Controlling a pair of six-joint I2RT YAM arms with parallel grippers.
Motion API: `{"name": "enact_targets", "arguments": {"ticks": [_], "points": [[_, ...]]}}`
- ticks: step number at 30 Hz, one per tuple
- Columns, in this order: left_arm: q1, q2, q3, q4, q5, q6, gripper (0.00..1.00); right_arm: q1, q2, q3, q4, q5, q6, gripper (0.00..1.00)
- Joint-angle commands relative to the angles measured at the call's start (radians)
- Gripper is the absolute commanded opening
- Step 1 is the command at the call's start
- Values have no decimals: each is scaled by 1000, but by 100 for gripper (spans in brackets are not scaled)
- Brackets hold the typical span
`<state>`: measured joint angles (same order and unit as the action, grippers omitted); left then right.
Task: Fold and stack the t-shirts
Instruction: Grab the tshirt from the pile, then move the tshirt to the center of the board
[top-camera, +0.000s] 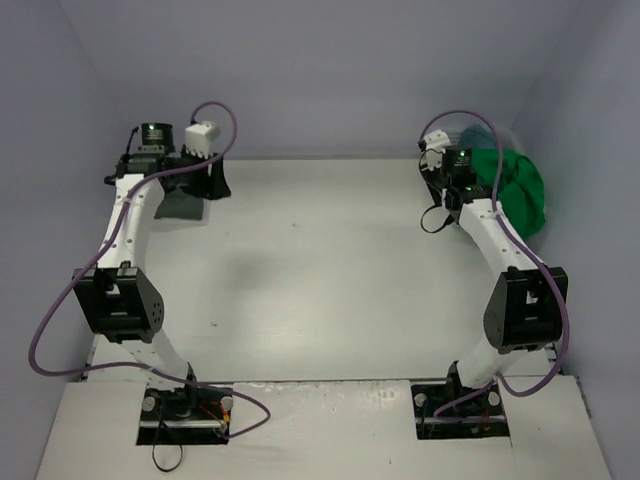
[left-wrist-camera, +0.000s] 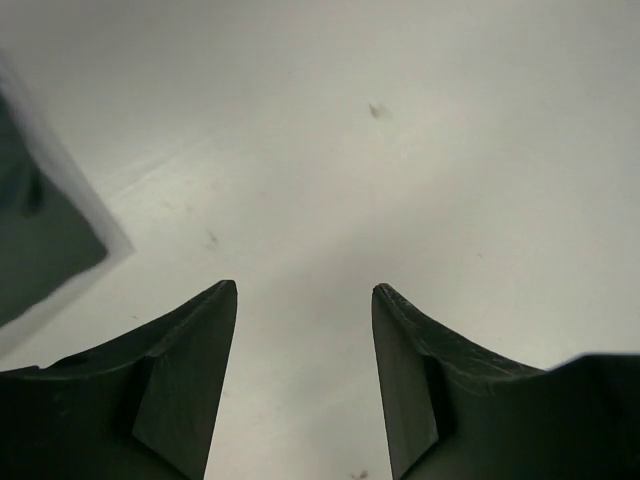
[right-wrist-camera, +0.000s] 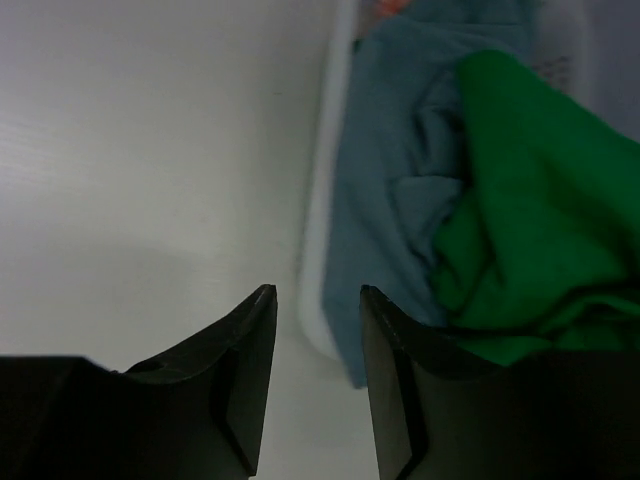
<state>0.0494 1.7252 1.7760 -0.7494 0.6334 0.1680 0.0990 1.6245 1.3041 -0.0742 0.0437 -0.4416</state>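
Note:
A dark grey-green t-shirt (top-camera: 183, 205) lies folded at the far left of the table and shows blurred at the left edge of the left wrist view (left-wrist-camera: 40, 235). My left gripper (left-wrist-camera: 305, 288) hangs just to the right of it, open, with only bare table between its fingers. At the far right, a bright green t-shirt (top-camera: 520, 190) and a teal-blue t-shirt (right-wrist-camera: 390, 150) are bunched in the white basket (right-wrist-camera: 318, 240). The green t-shirt (right-wrist-camera: 545, 180) lies partly on the blue one. My right gripper (right-wrist-camera: 318, 290) hovers over the basket's near rim, open, holding nothing.
The grey walls stand close behind both arms. The basket's rim (top-camera: 500, 135) sits in the back right corner. Purple cables loop off both wrists. The arm bases (top-camera: 185, 405) are at the near edge.

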Motion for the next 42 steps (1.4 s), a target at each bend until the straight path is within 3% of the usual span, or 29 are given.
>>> {"name": "enact_targets", "arguments": {"ticks": [1,6,15,26,27,30,31,37,42], "points": [[-46,-110,-21,-80,25,90,51,-44,-52,73,145,309,-23,36],[-100,-134,-9,-224,-4,159,51,-94,-35,81,220,473,-103,43],[-109,-240,-159,-191,-86,208,51,-257,11,86,254,470,-111,46],[-103,-299,-315,-120,-167,242,51,-366,138,113,229,222,-68,46],[-103,-305,-322,-116,-167,242,51,-367,147,118,211,184,-65,45],[-97,-315,-340,-105,-167,242,51,-369,170,138,179,136,-54,18],[-95,-319,-343,-102,-164,242,51,-369,172,144,172,134,-49,1],[-86,-322,-355,-90,-149,234,51,-367,100,211,81,88,-57,0],[-85,-343,-366,-79,-141,225,51,-325,-11,358,-118,10,-78,0]]}}
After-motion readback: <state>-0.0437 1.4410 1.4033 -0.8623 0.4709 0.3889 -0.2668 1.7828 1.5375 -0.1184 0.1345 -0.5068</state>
